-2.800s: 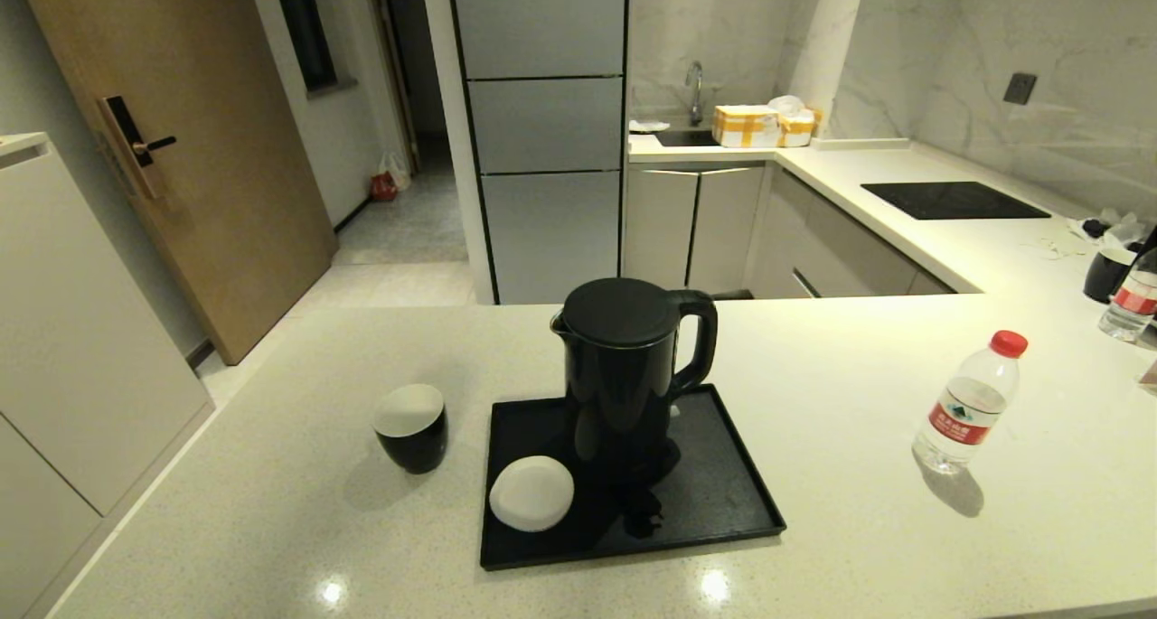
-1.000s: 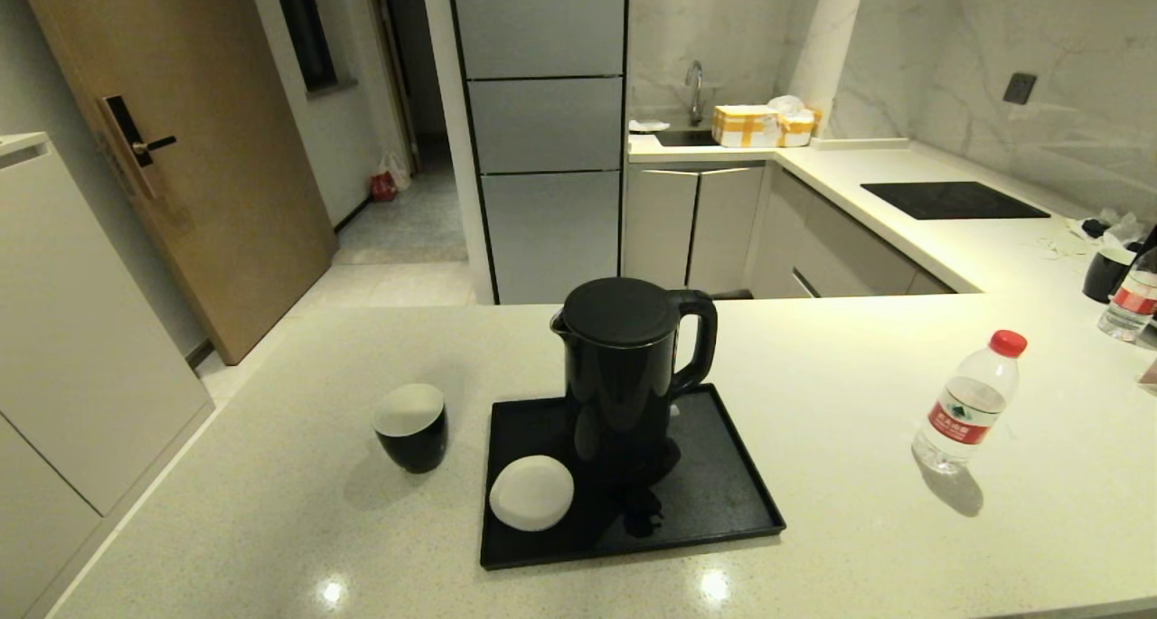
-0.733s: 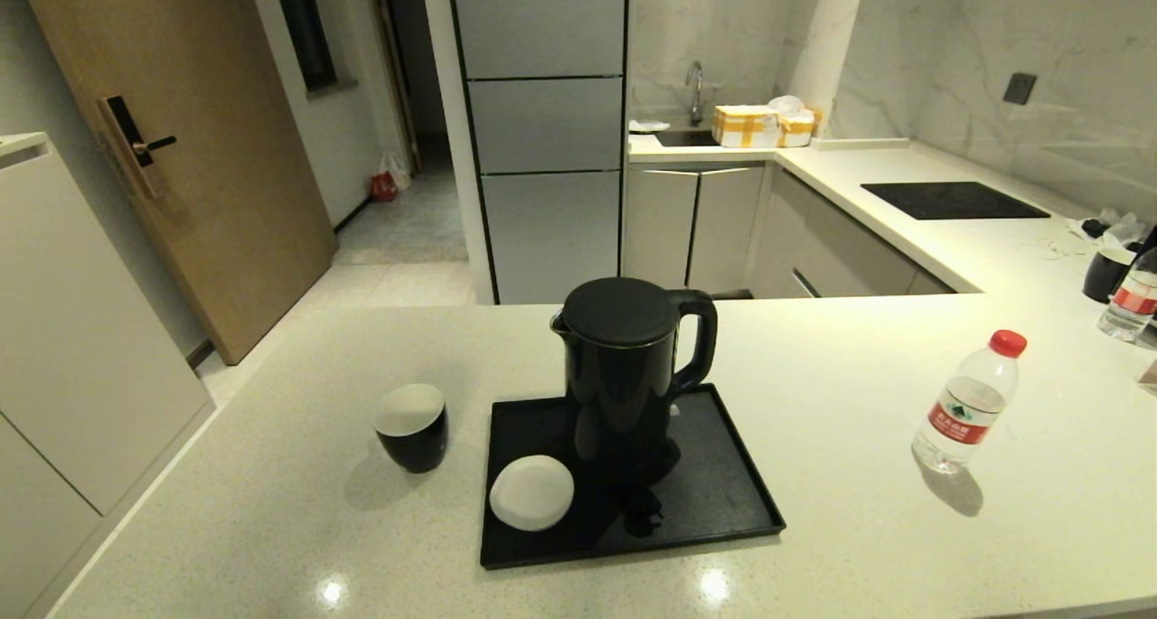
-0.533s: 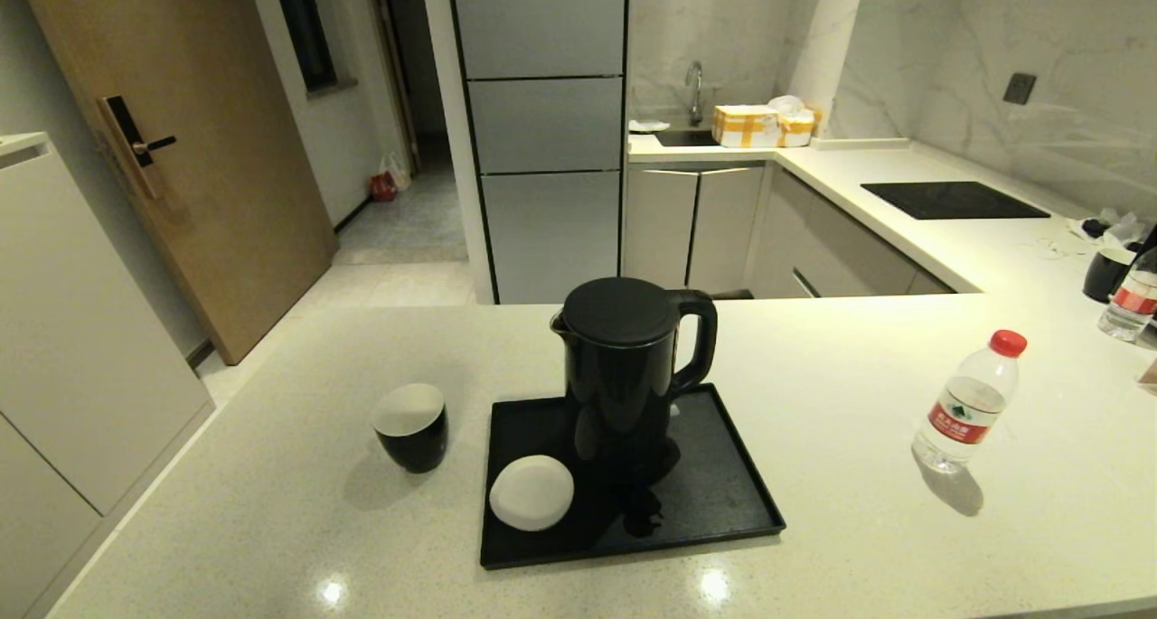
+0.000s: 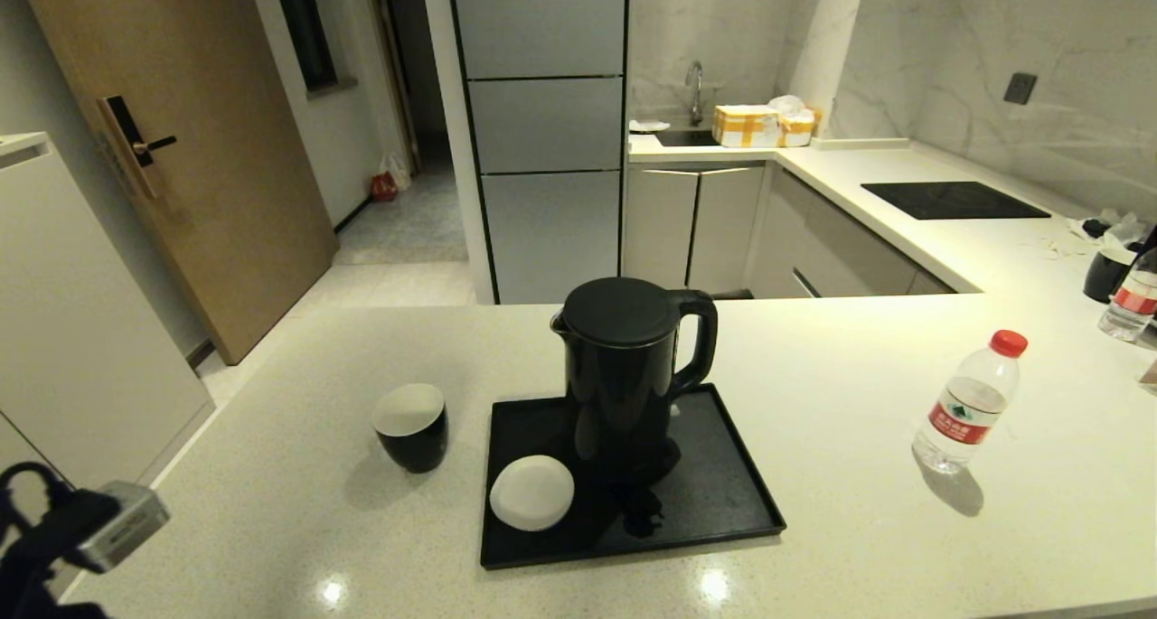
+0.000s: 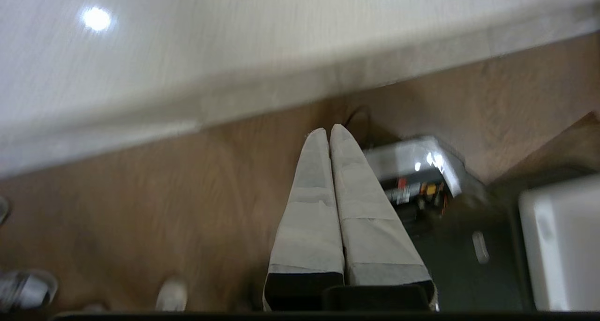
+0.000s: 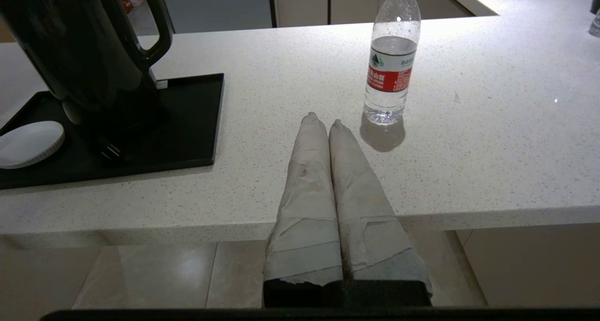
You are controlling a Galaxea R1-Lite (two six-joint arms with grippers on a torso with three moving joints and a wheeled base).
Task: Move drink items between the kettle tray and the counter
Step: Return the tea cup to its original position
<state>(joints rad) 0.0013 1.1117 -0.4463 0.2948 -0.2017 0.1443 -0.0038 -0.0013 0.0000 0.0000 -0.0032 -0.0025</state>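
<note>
On the counter [image 5: 813, 402], cup [image 5: 411, 425] sits at 9 o'clock of the kettle tray [image 5: 723, 501], bottle [image 5: 969, 402] well off at 3. Left gripper [image 6: 329, 130] and right gripper [image 7: 323, 119] both clenched on nothing, off the near edge.

The counter [image 5: 841, 402] is showing off-white stone with fine dark speckles. The tray [image 5: 723, 501] and kettle [image 5: 624, 375] are gleaming glossy black. The cup [image 5: 411, 425] is showing black outside, white inside. The saucer [image 5: 531, 492] is looking plain white. The bottle [image 5: 969, 402] is showing clear plastic with a red cap and red label.
</note>
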